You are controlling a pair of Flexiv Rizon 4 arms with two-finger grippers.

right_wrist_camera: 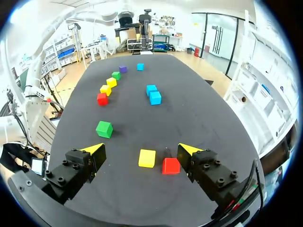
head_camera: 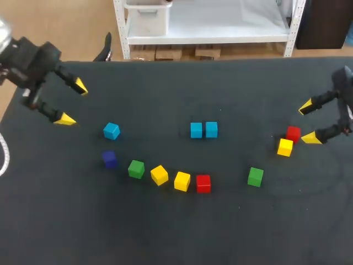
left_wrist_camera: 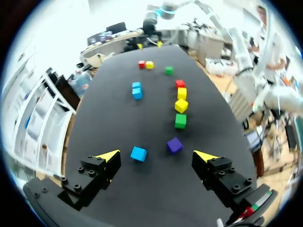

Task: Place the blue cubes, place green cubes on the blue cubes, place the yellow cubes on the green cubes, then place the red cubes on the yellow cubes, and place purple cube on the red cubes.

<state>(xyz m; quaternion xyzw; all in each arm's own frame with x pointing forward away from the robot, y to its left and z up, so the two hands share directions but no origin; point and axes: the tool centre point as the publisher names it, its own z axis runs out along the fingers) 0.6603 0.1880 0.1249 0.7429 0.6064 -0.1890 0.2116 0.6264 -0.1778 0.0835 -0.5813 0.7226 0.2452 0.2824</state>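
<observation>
3 blue cubes [head_camera: 196,130], 2 green cubes [head_camera: 136,169], 3 yellow cubes [head_camera: 182,181], 2 red cubes [head_camera: 203,183], 1 purple cube [head_camera: 109,159], none stacked, left gripper [head_camera: 73,102] and right gripper [head_camera: 307,122] splayed, empty

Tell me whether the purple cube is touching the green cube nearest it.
Apart. The left wrist view shows bare table between the purple cube and the green cube; the head view agrees.

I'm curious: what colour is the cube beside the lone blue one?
Purple; the cube shows best in the left wrist view.
</observation>
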